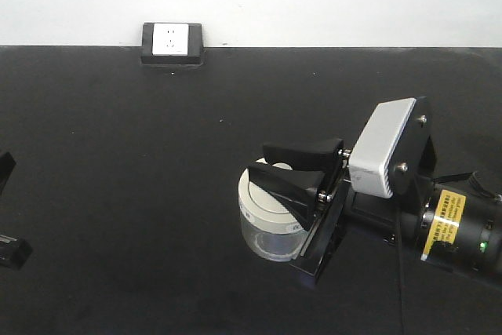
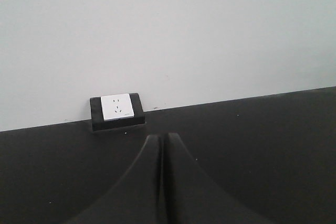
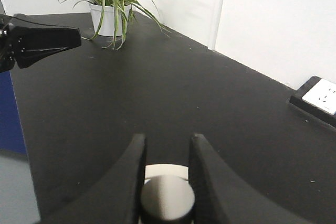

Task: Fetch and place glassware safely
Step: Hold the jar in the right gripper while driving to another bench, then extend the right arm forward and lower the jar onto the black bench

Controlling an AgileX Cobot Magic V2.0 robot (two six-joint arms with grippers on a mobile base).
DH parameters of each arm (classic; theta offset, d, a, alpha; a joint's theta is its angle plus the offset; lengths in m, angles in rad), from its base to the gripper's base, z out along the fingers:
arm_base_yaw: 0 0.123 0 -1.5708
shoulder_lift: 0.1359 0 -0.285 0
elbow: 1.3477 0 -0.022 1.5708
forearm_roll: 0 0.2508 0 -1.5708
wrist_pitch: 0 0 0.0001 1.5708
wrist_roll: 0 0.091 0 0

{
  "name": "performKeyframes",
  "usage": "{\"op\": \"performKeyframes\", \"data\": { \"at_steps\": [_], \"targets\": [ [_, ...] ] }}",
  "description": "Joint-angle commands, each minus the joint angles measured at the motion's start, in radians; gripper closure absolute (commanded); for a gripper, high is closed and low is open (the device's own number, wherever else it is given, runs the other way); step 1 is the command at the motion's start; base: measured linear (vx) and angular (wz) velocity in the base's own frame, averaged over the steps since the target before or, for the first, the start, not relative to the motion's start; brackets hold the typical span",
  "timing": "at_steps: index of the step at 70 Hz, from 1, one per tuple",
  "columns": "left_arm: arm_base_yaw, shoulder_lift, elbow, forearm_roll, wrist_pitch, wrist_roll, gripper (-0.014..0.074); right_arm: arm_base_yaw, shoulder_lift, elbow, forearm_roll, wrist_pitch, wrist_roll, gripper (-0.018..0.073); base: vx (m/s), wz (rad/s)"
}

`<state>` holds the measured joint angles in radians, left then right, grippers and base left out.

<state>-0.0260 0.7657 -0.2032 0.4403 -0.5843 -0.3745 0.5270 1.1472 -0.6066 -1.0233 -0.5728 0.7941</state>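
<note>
Front view: the right end effector (image 1: 259, 159) reaches in from the right over the glass jar (image 1: 269, 233). The jar hangs above the black desk (image 1: 118, 194), right of centre, its squat clear body capped by a wide cream lid (image 1: 259, 198). A hold taken on the top alone could pull the lid free and leave the glass behind, or drop it.

Left wrist view: the left end effector (image 2: 161, 139) is pressed together and empty, aimed at the wall socket (image 2: 116, 107). It offers the jar no support.

Right wrist view: the two fingers (image 3: 131, 177) are narrowed about the lid's round knob (image 3: 167, 199) and appear to pinch it. A smooth knob may slip if the wrist tilts.
</note>
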Motion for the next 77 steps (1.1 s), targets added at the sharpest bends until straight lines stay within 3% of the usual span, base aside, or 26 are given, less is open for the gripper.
{"op": "performKeyframes", "data": {
  "at_steps": [1,77],
  "targets": [
    [0.000,-0.002,-0.025,-0.022,-0.068,-0.011,0.0595,0.000,-0.025,-0.033,0.044,-0.067,-0.004,0.0559,0.06,0.03],
    [0.000,0.016,-0.027,-0.016,-0.067,-0.011,0.0595,0.000,-0.011,-0.033,0.037,-0.044,-0.004,0.0559,0.00,0.00]
  ]
}}
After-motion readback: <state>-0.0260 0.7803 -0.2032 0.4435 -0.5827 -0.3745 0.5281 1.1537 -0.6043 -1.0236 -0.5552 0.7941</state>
